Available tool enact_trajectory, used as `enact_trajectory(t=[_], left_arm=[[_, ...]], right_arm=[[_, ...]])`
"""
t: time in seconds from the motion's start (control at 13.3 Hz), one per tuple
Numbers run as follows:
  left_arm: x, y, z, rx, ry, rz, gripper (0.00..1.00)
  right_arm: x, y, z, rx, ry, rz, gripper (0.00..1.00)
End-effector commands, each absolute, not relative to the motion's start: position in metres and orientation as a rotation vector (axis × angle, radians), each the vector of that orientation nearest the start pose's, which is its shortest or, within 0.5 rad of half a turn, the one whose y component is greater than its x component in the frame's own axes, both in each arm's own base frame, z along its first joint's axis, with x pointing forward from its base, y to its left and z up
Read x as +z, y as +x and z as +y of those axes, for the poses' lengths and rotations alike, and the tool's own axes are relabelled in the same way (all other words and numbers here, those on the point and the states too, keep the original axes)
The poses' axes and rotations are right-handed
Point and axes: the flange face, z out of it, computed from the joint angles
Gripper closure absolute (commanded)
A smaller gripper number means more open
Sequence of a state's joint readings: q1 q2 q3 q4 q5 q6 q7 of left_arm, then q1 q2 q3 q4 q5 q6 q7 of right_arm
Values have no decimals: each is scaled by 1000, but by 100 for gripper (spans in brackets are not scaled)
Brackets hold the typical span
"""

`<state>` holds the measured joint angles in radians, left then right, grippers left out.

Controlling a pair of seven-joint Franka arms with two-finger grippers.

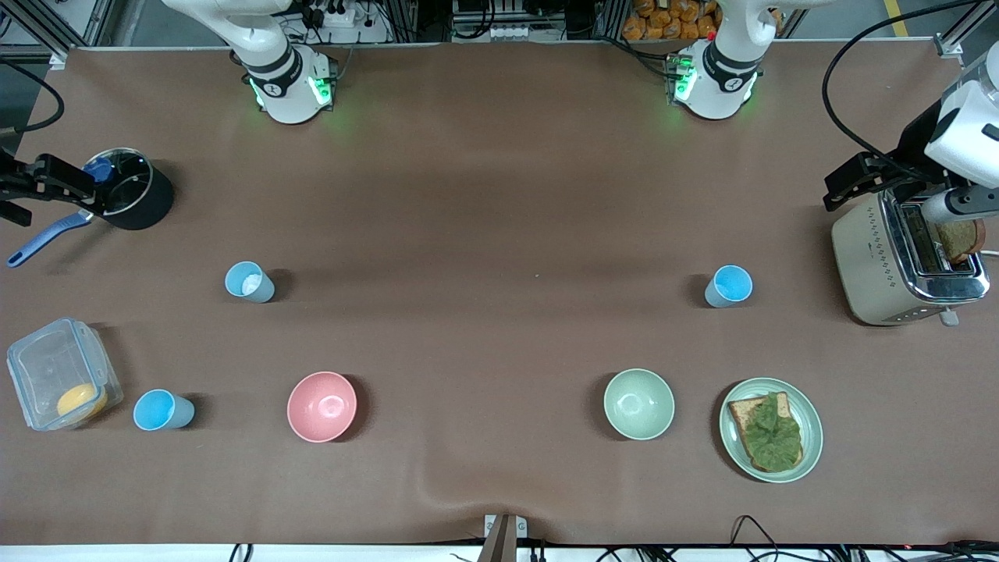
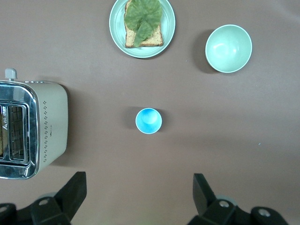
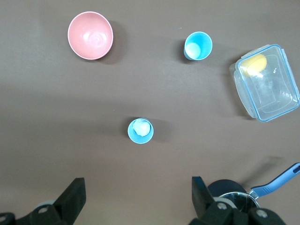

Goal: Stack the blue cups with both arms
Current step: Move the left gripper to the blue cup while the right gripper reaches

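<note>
The plate (image 1: 771, 429) with bread and a leaf lies nearest the camera, on the brown table (image 1: 484, 234). No cup is stacked yet, so the whole job is left.

There are three blue cups (all standing apart). The pale blue cup (image 1: 250, 282) is farther from the camera than the pink bowl (image 1: 321, 406). The second blue cup (image 1: 162, 410) is beside the pink bowl, toward the right arm's end. The bright blue cup (image 1: 728, 286) stands well away from it, toward the left arm's end, past the green bowl (image 1: 638, 403).

There are two bowls, one plate, one toaster (image 1: 905, 257), one pot (image 1: 133, 187) and one clear box (image 1: 61, 373).

The left hand (image 2: 139, 197) hangs over the table near the bright blue cup, fingers spread wide, holding nothing. The right hand (image 3: 138, 199) hangs near the pale blue cup, also spread wide and holding nothing.
</note>
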<state>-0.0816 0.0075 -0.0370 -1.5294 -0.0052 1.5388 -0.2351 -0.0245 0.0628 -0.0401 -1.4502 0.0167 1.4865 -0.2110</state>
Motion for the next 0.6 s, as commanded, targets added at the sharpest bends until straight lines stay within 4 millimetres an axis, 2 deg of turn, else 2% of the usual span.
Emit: enact_trajectory(t=[0.0,0.15,0.3,0.38,0.53], left_arm=[[645,546,-60,-23,-3151,-171,0],[638,551,-58,-5,-3134,-202,0],[606,565,-55,76,-3119,-206,0],[579,580,-50,138,-3112,-212,0],[514,604,-15,170,-3106,-301,0]], right_arm=[[645,563,-37,36,-3131,-224,0],[645,562,-36,38,-3129,-226,0],[644,561,-35,62,-3128,-229,0],[645,561,-35,60,-3128,-229,0],[642,562,-34,66,-3125,-231,0]])
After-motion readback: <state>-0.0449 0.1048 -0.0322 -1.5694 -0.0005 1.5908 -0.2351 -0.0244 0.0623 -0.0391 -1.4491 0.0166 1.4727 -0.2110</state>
